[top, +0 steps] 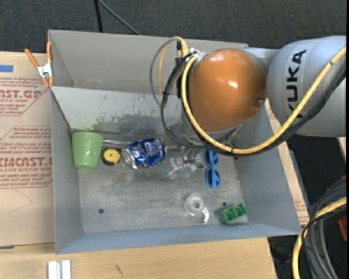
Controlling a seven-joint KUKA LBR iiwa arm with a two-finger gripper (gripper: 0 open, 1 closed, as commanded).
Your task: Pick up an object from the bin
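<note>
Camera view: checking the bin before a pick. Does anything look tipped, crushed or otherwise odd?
The green cup lies on its side near the left wall of the bin, not upright. The shiny blue wrapper beside the small yellow disc looks crumpled. Nothing seems spilled.

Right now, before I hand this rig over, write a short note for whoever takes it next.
Gripper: under the orange wrist cover, toward the bin's back; open or shut can't be told.
Nearest things: clear crumpled plastic, blue clip, blue foil wrapper.
Farther off: green cup, yellow disc, clear ring, green block.
Done: nothing seen lifted.
Left: grasp one thing and lift it out.
</note>
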